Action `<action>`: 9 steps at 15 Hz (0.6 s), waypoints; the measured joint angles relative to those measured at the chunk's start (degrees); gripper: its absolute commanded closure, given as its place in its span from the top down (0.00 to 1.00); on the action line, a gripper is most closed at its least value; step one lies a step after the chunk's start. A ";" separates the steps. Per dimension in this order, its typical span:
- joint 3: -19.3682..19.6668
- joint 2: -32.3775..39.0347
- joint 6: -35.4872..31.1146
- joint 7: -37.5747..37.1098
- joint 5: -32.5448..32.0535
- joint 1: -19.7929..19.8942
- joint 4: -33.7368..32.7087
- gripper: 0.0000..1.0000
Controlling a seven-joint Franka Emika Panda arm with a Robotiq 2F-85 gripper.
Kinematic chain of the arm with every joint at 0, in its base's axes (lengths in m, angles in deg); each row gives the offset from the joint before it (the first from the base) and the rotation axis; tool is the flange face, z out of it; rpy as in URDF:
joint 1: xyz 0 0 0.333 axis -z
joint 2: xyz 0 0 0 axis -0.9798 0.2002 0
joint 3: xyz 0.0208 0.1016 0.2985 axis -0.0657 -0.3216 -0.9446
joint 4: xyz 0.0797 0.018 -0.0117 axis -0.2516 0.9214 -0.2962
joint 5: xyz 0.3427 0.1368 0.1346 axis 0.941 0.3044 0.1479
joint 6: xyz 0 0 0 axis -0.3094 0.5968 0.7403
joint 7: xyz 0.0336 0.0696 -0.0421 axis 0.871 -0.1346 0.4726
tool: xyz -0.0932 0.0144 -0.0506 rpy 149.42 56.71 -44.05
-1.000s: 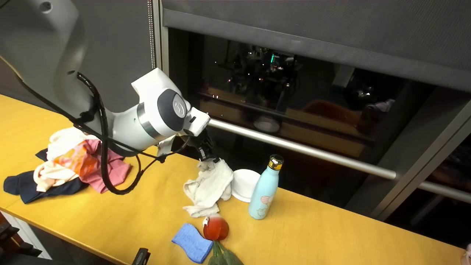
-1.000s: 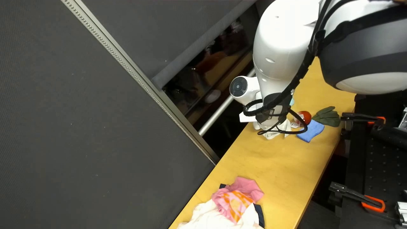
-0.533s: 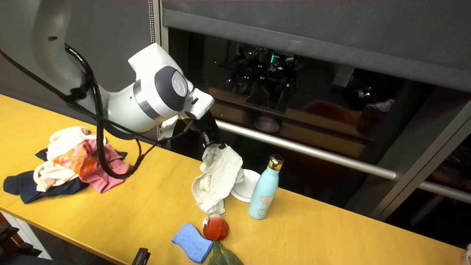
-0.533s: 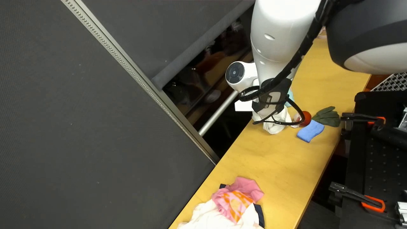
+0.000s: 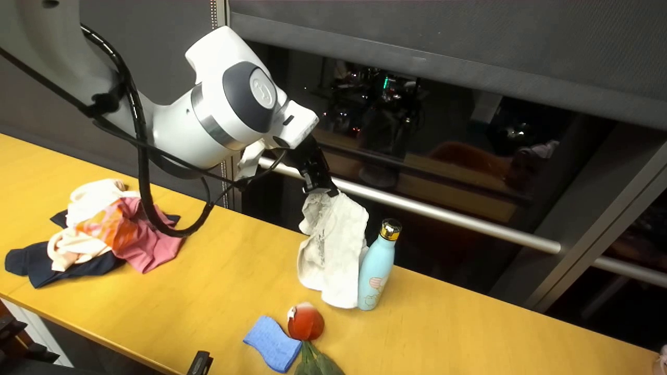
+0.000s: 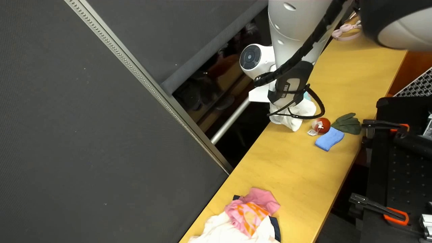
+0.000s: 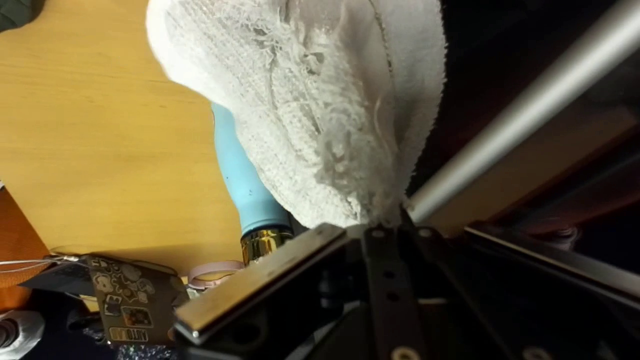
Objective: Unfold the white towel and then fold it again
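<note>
One white towel (image 5: 337, 255) hangs below the pincer (image 5: 321, 191), whose tips are pinched tight on its top end, over the far part of the table (image 5: 469, 328). It looks off-white and rumpled, with loose threads and a stitched line. In an exterior view one blue bottle (image 5: 377, 268) stands just to its right, one round red thing (image 5: 306, 324) and one blue cloth (image 5: 273, 344) lie nearer, and one heap of clothes (image 5: 112, 224) lies well to the left.

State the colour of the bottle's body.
The bottle's body is light blue, with a pinkish motif low down; it shows best in an exterior view.
</note>
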 measured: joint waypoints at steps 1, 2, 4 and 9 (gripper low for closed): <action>0.36 0.16 0.00 -0.98 0.00 -0.03 -0.05 0.01; 0.91 0.61 0.00 -2.35 0.00 -0.28 -0.14 0.01; 2.44 2.48 -0.01 -5.36 0.00 -1.67 -0.37 0.01; 4.14 9.78 -0.01 -10.92 -0.01 -8.91 -0.25 0.01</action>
